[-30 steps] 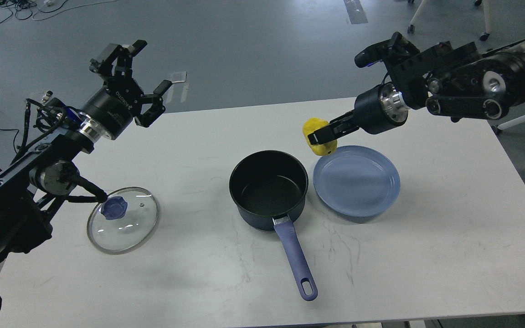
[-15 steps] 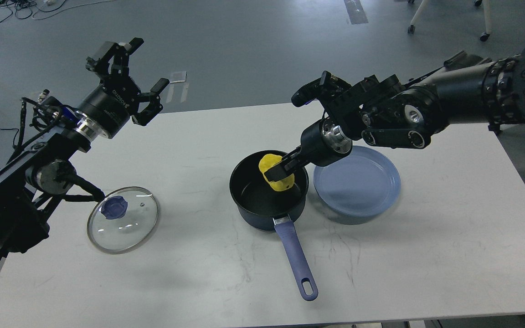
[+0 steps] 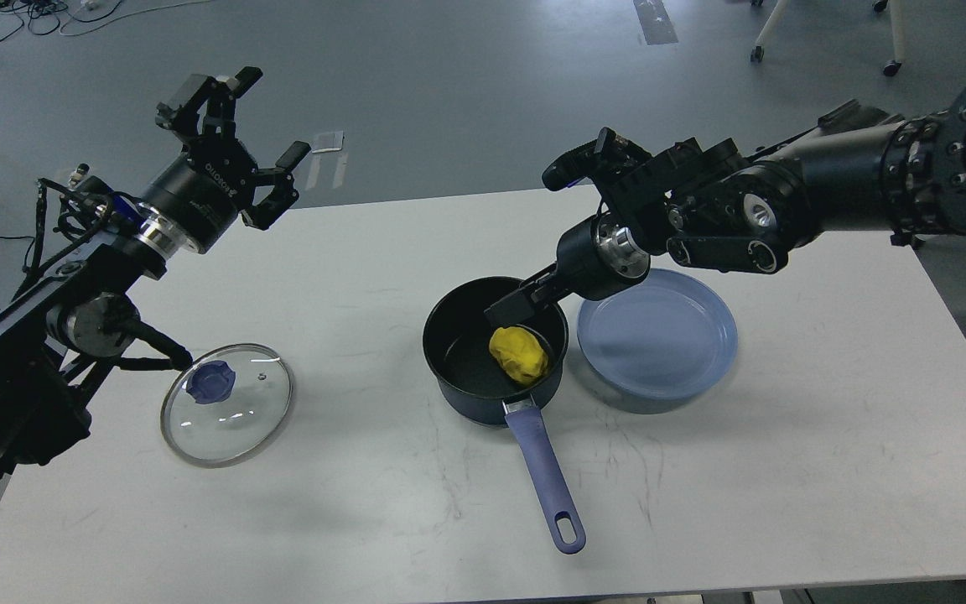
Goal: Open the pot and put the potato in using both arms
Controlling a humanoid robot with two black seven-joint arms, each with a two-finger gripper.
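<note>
**Inside the pot: potato at rest, lid set aside**

On the white surface [image 3: 785, 436] stood the dark saucepan [image 3: 459, 382], its blue handle [image 3: 543, 474] pointing toward the viewer. The yellow potato [image 3: 518, 354] lay on the pan floor, toward the right wall. The right hand [image 3: 510, 308] hung just above the potato, apart from it; whether its fingers were spread could not be told. A blue plate [image 3: 657, 342] sat just beside the pan. The glass lid [image 3: 225, 403] lay flat, well apart at left. The left hand [image 3: 240, 126] was raised, fingers spread, holding nothing.
</note>
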